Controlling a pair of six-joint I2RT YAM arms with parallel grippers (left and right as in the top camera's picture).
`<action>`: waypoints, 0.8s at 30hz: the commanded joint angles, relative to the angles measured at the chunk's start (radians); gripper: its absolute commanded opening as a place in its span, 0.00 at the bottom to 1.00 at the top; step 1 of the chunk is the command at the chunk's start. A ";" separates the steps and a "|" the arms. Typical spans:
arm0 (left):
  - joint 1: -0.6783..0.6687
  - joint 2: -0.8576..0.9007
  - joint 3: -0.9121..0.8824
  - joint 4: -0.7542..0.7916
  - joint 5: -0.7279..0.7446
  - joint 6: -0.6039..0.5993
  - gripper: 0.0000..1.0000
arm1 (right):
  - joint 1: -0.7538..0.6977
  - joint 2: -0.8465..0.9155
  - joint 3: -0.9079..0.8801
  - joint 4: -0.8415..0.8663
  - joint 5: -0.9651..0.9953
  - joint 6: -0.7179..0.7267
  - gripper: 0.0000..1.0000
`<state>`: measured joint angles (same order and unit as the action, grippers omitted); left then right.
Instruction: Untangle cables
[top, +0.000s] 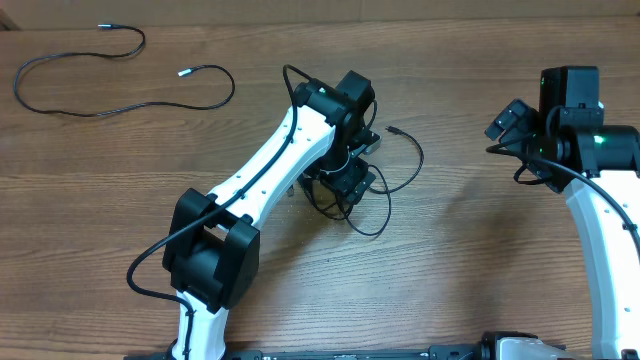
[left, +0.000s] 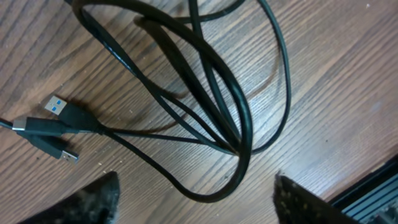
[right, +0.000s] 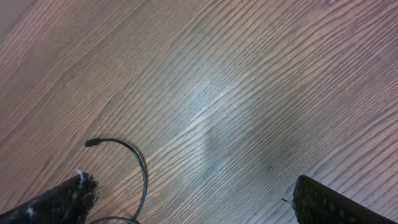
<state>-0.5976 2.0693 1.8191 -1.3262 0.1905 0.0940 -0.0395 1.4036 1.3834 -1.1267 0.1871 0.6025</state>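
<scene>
Overhead, we see our left gripper (top: 343, 182) over the tangled cables (left: 239, 144), fingers apart and holding nothing; our right gripper (top: 508, 122) hangs wide open above the table (top: 450, 270).

The left arm (top: 268, 162) and right arm (top: 598, 225) are showing white shells between blocky black joint housings (top: 212, 250), a thin black wire (top: 140, 262) looping at the left housing's nine o'clock. A green light is glowing on the right wrist. The left claw (left: 194, 202) is showing dark, speckled fingertips (left: 99, 200).
</scene>
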 joint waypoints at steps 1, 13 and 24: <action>0.005 0.003 -0.013 0.006 -0.014 0.039 0.65 | -0.002 0.000 -0.004 0.002 0.002 0.000 1.00; -0.001 0.004 -0.018 0.019 0.046 0.041 0.50 | -0.002 0.000 -0.004 0.002 0.002 0.000 1.00; 0.000 0.004 -0.135 0.105 0.038 0.040 0.27 | -0.002 0.000 -0.004 0.002 0.002 0.000 1.00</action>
<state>-0.5980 2.0701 1.7016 -1.2400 0.2127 0.1272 -0.0395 1.4036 1.3834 -1.1267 0.1867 0.6025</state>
